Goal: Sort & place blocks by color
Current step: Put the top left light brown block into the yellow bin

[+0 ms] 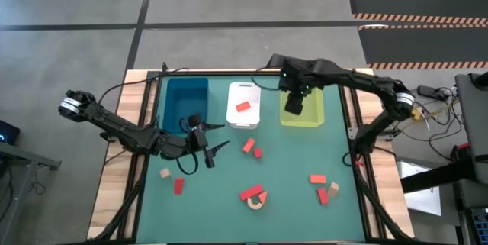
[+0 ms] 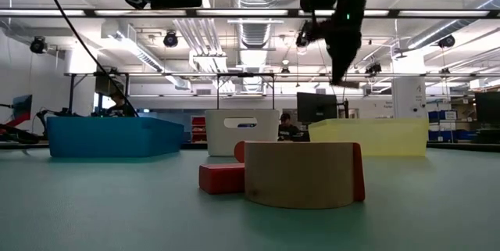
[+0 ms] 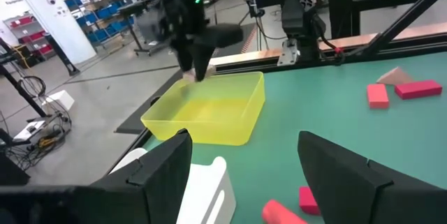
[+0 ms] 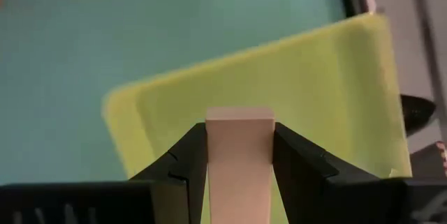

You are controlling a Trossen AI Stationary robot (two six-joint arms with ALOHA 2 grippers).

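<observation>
My right gripper hangs above the yellow-green tray and is shut on a plain tan block. My left gripper stands open over the green mat in front of the blue tray, with nothing between its fingers. One red block lies in the white tray. Loose red and tan blocks lie flat on the mat: two red at the middle, a tan and a red at near left, two red beside a tan arch, and three at near right. My right gripper pinches the tan block by two opposite side faces between its two fingers. The fingers come from above, pointing steeply down. The block's end face sticks out past the fingertips, and the block hangs clear above the yellow-green tray's floor.
The three trays stand side by side along the table's far edge. Wooden rails border the mat on both sides. In the low view the tan arch and a red block stand close to the camera. People sit in the room beyond.
</observation>
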